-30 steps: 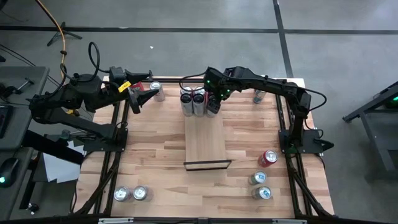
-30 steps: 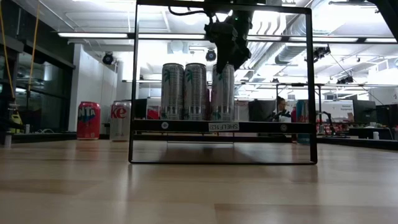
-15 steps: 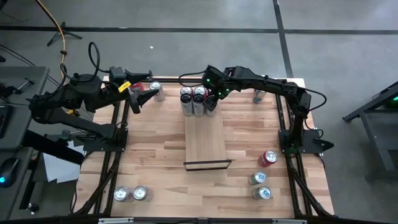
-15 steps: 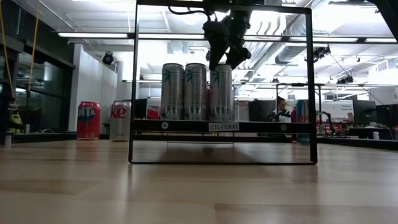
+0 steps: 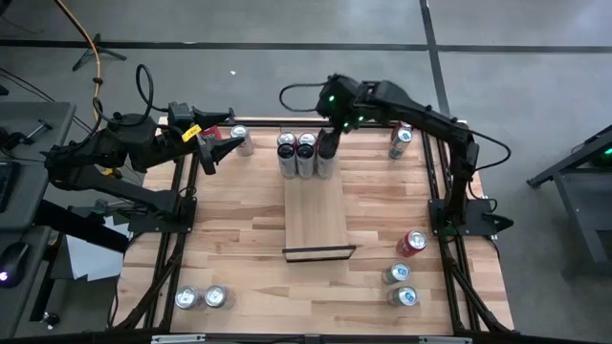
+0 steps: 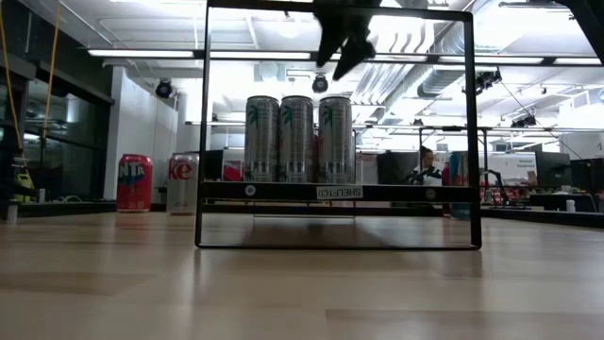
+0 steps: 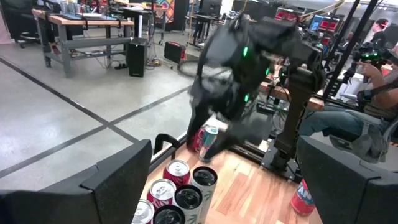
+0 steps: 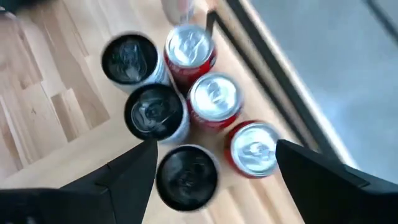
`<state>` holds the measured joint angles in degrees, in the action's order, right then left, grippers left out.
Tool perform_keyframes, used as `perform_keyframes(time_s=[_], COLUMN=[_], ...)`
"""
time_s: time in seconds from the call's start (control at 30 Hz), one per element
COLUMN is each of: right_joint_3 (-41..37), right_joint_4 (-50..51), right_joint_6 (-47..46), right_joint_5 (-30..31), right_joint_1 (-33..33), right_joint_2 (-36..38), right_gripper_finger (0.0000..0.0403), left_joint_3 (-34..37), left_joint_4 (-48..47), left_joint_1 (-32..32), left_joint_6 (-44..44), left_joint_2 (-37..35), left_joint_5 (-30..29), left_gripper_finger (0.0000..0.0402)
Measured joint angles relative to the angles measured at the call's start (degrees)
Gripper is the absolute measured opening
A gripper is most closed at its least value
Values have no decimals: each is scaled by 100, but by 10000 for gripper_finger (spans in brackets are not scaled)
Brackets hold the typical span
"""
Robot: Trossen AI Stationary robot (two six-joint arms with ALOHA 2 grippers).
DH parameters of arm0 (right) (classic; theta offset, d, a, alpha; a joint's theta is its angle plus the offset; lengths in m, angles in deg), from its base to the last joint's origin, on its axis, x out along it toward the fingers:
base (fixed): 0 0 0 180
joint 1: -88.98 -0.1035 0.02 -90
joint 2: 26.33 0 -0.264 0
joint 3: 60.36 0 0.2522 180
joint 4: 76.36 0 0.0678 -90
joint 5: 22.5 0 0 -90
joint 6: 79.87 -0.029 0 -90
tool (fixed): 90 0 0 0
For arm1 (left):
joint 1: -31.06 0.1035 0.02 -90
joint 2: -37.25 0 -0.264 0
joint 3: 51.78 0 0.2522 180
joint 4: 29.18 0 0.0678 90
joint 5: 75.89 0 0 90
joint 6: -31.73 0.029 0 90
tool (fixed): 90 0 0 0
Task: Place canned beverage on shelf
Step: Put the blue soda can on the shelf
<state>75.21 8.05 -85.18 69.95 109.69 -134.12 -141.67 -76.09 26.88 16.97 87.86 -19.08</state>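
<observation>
Three tall silver cans (image 6: 296, 139) stand upright in a row on the far end of the pale wooden shelf (image 5: 316, 220). In the right wrist view their dark tops (image 8: 154, 112) show from above. My right gripper (image 6: 342, 42) hangs open above the rightmost of them (image 6: 337, 139), clear of its top, and touches nothing. In its own wrist view the right gripper (image 8: 211, 180) has its fingers wide on either side of that can's top (image 8: 186, 175). My left gripper (image 5: 215, 148) waits open and empty, held level over the table's far left part.
Red cans (image 8: 214, 99) stand close behind the tall ones. More cans stand at the far left (image 5: 242, 140), far right (image 5: 400, 143), near left (image 5: 201, 297) and near right (image 5: 404, 297). Black rails (image 6: 335, 246) frame the shelf.
My right gripper has risen from around the top of the rightmost tall can to well above it, drawing slightly toward the far edge and tipping a little. The can stays upright on the shelf beside the other two.
</observation>
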Motion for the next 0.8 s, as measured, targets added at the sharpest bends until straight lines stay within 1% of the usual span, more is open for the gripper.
perform_keyframes(time_s=[0.13,0.2,0.27,0.37,0.47,0.53,0.6,0.7,0.8], right_joint_3=[679,847,843,429,-500,-1409,-2410,-3727,-4712], right_joint_4=[740,990,1126,1050,566,30,-620,-1664,-2694], right_joint_6=[528,797,973,1064,923,720,335,-428,-1005], right_joint_5=[3,-2,-6,-4,-4,-6,-2,-12,-17], right_joint_1=[7,0,-17,-15,-5,-9,-70,-179,-291], right_joint_2=[0,74,230,678,1394,2043,2774,3772,4565], right_gripper_finger=[312,312,312,312,312,312,312,312,312], left_joint_3=[173,319,519,947,1380,1636,1798,1843,1842], left_joint_4=[9,18,164,721,1476,2010,2345,2443,2442], left_joint_1=[1,2,2,2,2,16,64,162,258], left_joint_6=[197,183,155,155,190,238,246,256,378], left_joint_2=[-2,8,-1,-5,-4,-11,-5,-8,-68], left_joint_5=[-14,-40,-47,-48,73,228,450,574,590], left_gripper_finger=[353,353,353,353,353,353,353,353,353])
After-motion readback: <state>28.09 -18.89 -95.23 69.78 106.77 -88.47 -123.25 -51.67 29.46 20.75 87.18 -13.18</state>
